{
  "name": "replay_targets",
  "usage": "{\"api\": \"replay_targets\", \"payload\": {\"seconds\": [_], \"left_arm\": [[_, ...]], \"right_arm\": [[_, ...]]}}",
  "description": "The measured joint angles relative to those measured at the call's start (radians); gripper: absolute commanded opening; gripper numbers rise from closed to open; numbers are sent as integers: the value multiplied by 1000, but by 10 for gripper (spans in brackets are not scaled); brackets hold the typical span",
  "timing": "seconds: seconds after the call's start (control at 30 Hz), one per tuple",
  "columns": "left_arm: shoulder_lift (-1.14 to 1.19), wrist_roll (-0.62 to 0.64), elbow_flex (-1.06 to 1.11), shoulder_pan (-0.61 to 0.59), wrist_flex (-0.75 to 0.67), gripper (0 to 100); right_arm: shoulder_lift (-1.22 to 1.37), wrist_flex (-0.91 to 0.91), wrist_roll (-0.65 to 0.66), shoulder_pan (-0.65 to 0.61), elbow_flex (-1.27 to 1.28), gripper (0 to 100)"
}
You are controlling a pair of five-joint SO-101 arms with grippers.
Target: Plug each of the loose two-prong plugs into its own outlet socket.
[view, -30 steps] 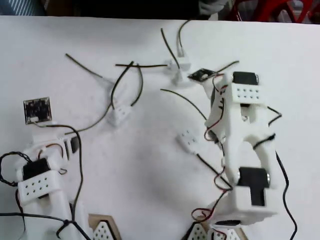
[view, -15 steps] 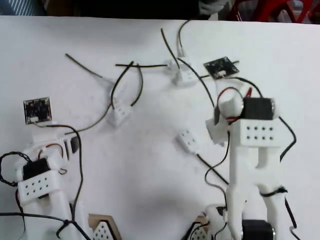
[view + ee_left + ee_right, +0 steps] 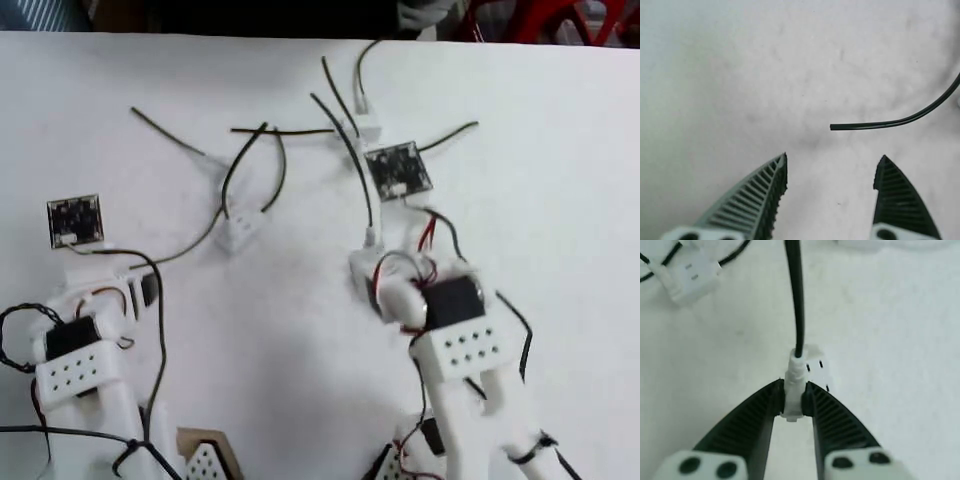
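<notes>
Right pincer [image 3: 794,399] pinching white plug [image 3: 793,377] — right against outlet socket [image 3: 818,369]. Left pincer [image 3: 832,165] spread over desk [image 3: 730,70], near black wire [image 3: 875,124] end.

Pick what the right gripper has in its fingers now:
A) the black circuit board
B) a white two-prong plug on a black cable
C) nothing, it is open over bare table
B: in the right wrist view the right gripper is shut on the white two-prong plug, with the black cable running out of the plug's end.
</notes>
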Motion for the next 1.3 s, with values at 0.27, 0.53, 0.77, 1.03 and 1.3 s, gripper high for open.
{"api": "replay_targets", "payload": {"seconds": [0.27, 0.53, 0.77, 1.03, 1.3], "left_arm": [[0, 0, 0, 15, 0, 279], [0, 0, 0, 94, 0, 292], [0, 12, -60, 229, 48, 356], [-2, 118, -322, 463, 295, 356], [-2, 173, -405, 646, 311, 355]], "right_arm": [[-298, -474, 0, -160, 419, 17], [-497, -577, 0, -308, 586, 17], [-666, -577, 0, -387, 684, 17], [-922, -440, 0, -377, 740, 17], [-934, -427, 0, -354, 798, 17]]}}
